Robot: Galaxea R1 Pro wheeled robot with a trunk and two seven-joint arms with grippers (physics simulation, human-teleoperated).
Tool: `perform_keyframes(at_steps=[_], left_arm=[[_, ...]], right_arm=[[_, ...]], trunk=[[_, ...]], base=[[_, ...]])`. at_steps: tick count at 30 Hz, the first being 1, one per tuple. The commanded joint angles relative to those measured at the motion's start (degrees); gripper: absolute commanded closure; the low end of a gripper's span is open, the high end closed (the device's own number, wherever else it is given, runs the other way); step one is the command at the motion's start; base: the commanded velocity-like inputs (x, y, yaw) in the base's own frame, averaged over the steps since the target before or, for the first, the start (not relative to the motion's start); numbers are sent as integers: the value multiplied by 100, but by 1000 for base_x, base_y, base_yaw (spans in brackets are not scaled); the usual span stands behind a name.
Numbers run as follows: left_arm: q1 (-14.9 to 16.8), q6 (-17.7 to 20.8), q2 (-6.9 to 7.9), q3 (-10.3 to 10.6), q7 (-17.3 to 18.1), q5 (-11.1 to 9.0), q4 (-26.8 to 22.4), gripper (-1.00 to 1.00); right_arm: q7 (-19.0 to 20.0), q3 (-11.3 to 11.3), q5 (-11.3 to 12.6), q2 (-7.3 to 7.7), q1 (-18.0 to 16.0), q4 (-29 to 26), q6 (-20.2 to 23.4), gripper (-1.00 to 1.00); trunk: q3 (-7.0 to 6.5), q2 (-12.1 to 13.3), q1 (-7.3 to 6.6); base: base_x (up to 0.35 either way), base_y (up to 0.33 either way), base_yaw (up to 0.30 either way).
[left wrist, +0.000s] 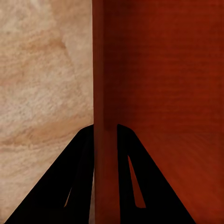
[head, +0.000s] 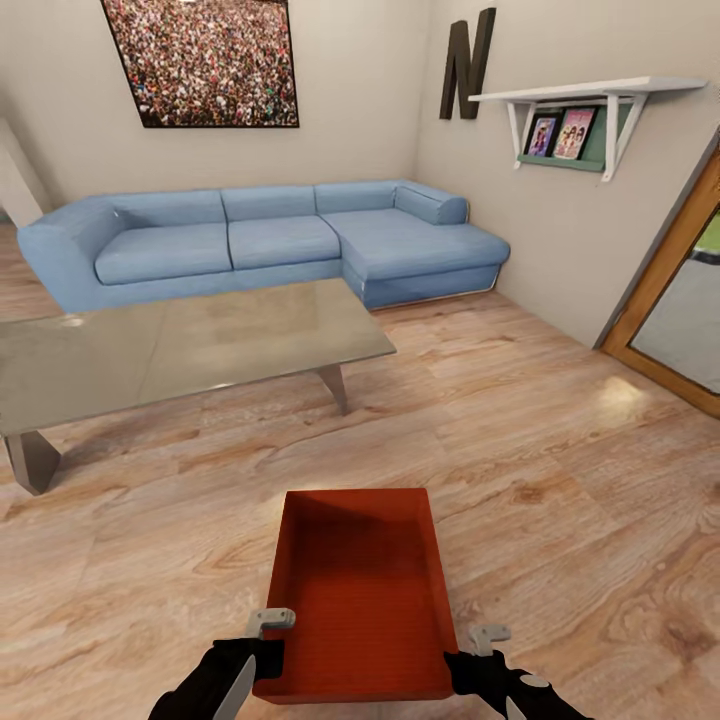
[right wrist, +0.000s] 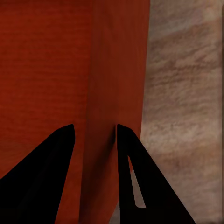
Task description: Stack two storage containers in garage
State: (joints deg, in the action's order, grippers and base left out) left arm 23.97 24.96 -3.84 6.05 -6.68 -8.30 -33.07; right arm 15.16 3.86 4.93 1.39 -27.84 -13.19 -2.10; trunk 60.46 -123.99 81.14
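One red-orange open-top storage container is in front of me over the living room's light wood-plank flooring, and it is empty inside. My left gripper is shut on its left wall near the near corner, and my right gripper is shut on its right wall. In the left wrist view the fingers straddle the thin red wall at the left gripper. In the right wrist view the right gripper clamps the wall the same way. The garage is out of view.
A glass coffee table stands ahead on the left, with a blue corner sofa behind it against the beige wall. A wood-framed doorway opens at the right, to the right of a wall shelf. Open plank flooring lies ahead and to the right.
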Motion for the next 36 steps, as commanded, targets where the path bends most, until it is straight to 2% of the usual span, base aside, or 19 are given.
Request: perform_keyframes(at_steps=[1,36], left_arm=[[2,35,29,19,-79,30,-15,100],[2,35,24,19,-79,39,-7,100]], right_arm=[[4,45,42,10,-2,9,-19,100],[4,44,52,10,-2,9,-19,100]], trunk=[[-24,40,-23],[-930,1444,-792]], base=[[0,0,27],[0,0,152]])
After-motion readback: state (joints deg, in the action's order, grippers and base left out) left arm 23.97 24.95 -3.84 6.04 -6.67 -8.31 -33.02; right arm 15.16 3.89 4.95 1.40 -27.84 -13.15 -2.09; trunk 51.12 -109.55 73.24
